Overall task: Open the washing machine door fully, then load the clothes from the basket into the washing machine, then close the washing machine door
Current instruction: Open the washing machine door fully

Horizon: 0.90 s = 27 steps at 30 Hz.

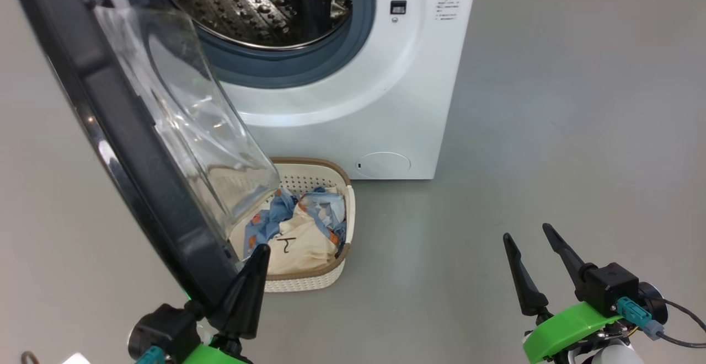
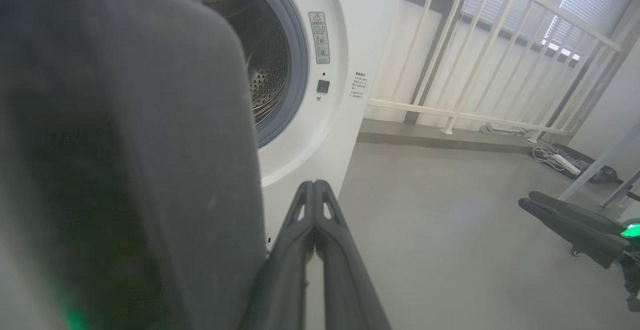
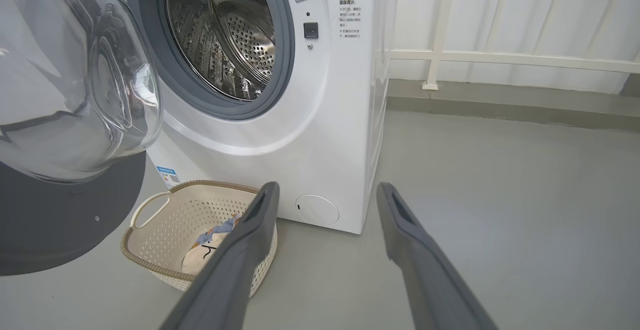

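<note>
Washing machine door (image 1: 118,143) open, hanging at 9 o'clock. Left gripper (image 2: 315,186) at 7, fingers together beside its rim. Right gripper (image 1: 527,233) at 4 o'clock, fingers apart, empty. Clothes (image 1: 300,234) in basket (image 1: 349,209) on floor (image 1: 551,132) — 6 o'clock of washing machine (image 1: 342,132).

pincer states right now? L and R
Left pincer: closed, nothing between its fingers, beside the washing machine door.
Right pincer: open, empty.
</note>
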Motion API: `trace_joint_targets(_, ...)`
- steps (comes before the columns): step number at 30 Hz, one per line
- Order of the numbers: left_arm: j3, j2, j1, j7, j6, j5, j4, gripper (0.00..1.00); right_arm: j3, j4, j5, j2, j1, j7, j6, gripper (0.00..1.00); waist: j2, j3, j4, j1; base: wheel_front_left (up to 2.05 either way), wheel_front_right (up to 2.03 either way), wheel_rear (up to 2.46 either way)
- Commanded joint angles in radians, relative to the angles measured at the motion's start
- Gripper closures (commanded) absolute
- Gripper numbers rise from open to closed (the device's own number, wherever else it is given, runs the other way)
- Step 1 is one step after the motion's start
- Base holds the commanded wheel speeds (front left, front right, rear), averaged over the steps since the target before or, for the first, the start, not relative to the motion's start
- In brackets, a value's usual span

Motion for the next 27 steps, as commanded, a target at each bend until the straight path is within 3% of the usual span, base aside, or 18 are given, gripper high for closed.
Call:
trace_joint_targets(1,0.067,0.030,-0.014,-0.004,0.024,0.018,-0.036,1.00,0.019,-0.023,0.002,0.001,-0.003,-0.012,0.003,0.00,0.0000,0.000,0.013,0.0000,0.00,0.00,0.00)
trace_joint_targets(16,0.107,0.030,0.061,-0.004,0.049,0.024,-0.054,1.00,0.021,-0.028,0.004,0.004,0.009,-0.012,0.003,0.00,0.0000,-0.006,0.101,0.0000,0.00,0.00,0.00)
trace_joint_targets(27,0.234,0.030,0.104,-0.004,0.091,-0.014,-0.049,1.00,0.025,-0.025,0.003,0.005,0.013,-0.012,0.003,0.00,0.0000,-0.004,0.144,0.0000,0.00,0.00,0.00)
